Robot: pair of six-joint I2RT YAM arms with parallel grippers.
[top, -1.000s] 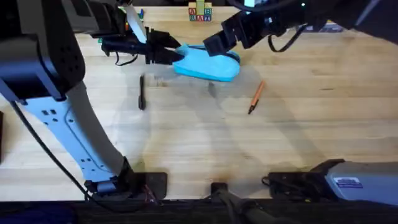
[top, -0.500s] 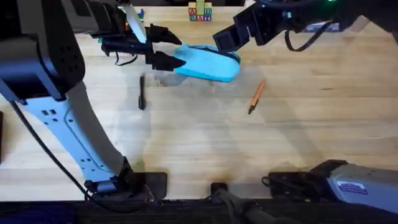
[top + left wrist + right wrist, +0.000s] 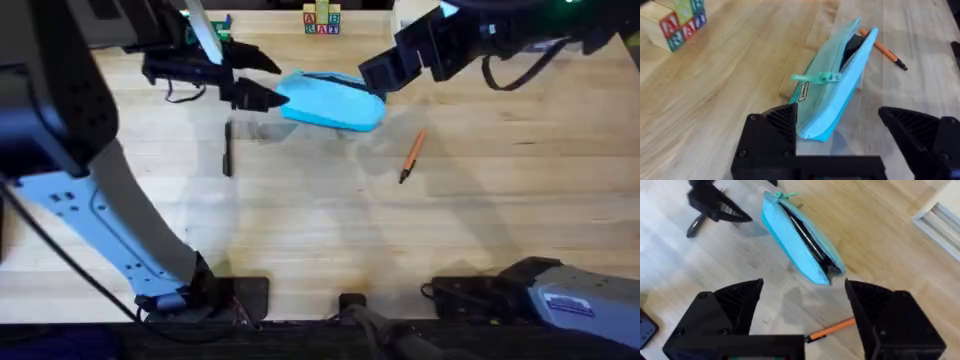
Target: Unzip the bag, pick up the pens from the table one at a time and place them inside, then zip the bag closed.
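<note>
Although the bag (image 3: 332,100) already lies unzipped at the far middle of the table (image 3: 330,220), with its dark inside showing along the open seam in both wrist views, neither pen has gone in yet, so I judge the task to be about a third done. The left gripper (image 3: 262,78) sits just at the bag's left end with its jaws spread wide and nothing between them; its own camera shows the bag's end lying between the two fingers without being pinched, the zipper pull (image 3: 817,77) resting near that end. The right gripper (image 3: 378,72) hovers over the bag's right end, its jaws also wide and empty. The black pen (image 3: 228,148) lies on the table to the near left of the bag, close to the left gripper. The orange pen (image 3: 412,155) lies to the near right of the bag, well apart from the black one and nearer the right arm. What is left, as I read it: lift each pen in turn, slip it through the opening, then draw the zipper shut along the bag's length.
</note>
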